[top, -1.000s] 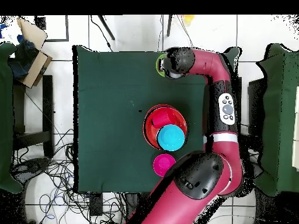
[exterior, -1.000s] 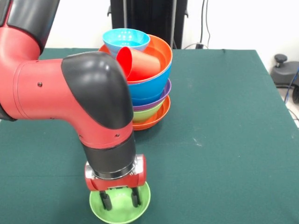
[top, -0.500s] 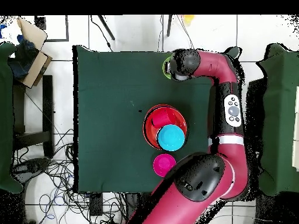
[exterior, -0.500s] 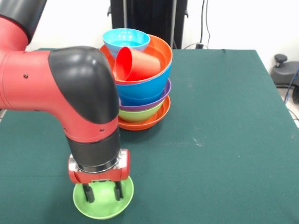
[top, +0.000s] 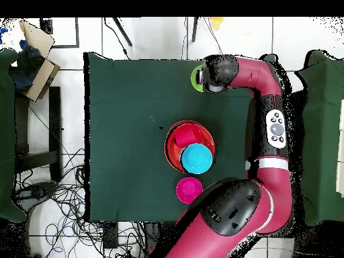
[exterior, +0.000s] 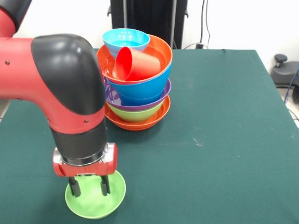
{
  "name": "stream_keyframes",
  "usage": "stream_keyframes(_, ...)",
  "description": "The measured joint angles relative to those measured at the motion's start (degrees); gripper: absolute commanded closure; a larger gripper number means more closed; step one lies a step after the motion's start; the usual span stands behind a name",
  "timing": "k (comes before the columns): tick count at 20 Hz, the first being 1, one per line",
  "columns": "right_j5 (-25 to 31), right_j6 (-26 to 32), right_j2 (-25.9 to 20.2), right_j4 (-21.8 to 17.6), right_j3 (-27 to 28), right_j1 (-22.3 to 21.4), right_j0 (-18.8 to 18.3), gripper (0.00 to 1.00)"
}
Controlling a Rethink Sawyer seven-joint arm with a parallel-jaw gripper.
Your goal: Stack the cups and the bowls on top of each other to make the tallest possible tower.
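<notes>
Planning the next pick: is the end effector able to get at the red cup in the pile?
Probably yes: the red cup lies tilted and uncovered atop the pile, and the end effector is over the green bowl.

I see a table (exterior: 224, 121) covered in dark green cloth, and three things rest directly on it. The tower (exterior: 137, 88) stands toward the far middle on its wide orange base bowl (exterior: 156, 119), a lone green bowl (exterior: 96, 203) sits at the near edge in the front view, well apart from it, and from overhead I make out a small magenta bowl (top: 187, 189) just beside the tower's other side.
</notes>
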State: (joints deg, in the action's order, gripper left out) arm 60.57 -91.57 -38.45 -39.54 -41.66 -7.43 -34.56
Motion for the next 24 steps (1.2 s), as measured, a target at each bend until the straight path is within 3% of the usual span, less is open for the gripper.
stream_keyframes(12,0.0,0.0,3.9,4.1,-3.4,-4.4,0.1,0.0)
stream_keyframes(24,0.0,0.0,6.2,5.9,-3.5,-4.8,0.3,0.0)
